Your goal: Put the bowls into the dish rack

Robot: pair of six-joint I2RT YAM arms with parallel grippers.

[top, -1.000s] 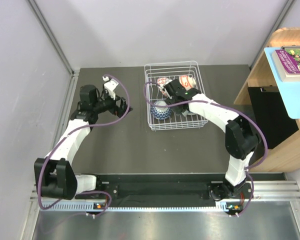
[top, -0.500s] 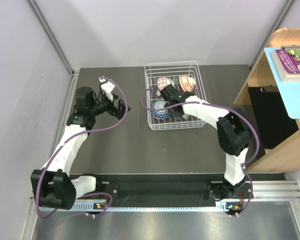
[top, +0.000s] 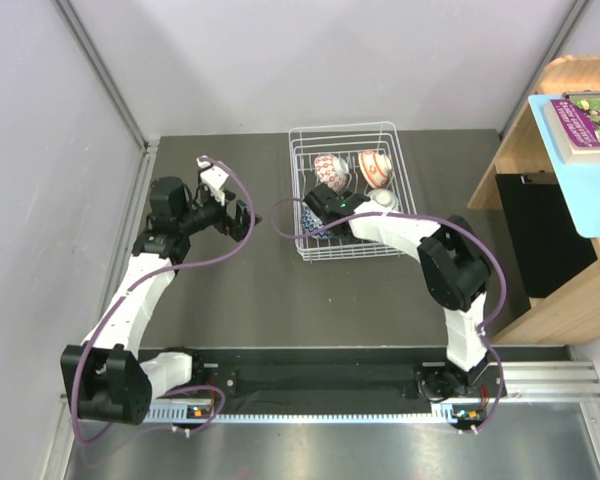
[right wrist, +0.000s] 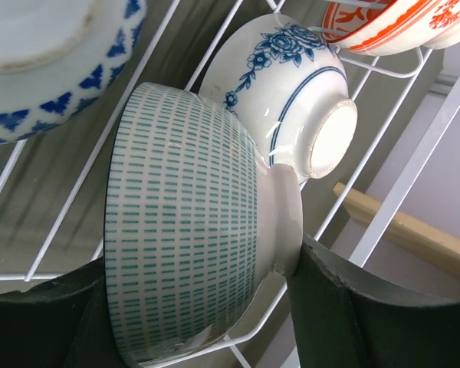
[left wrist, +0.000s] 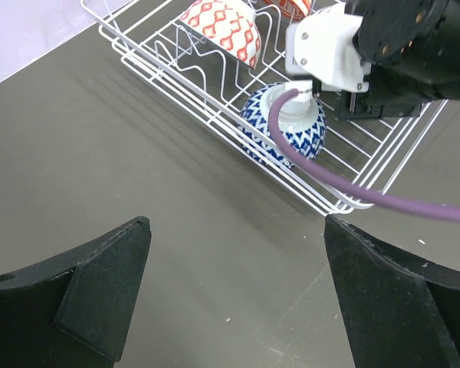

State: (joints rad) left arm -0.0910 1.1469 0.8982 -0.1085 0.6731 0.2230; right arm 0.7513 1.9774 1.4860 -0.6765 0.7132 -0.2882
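Inside the dish rack [top: 342, 126], we can see the right gripper [right wrist: 203, 264] closed on a green-dashed bowl [right wrist: 184, 192]. One finger sits at the rim side and the other is against the foot ring, so the bowl stands on edge among the wires. Just beside it leans a blue floral bowl [right wrist: 284, 92], foot ring turned toward the wrist camera. A blue triangle-patterned bowl [left wrist: 280, 134] sits foot-up at the rack's near-left corner. The orange-red bowls [top: 330, 166] stand on edge at the far end. The left gripper [left wrist: 236, 245] hangs over the dark table [top: 230, 290] left of the rack, with its jaws spread wide.
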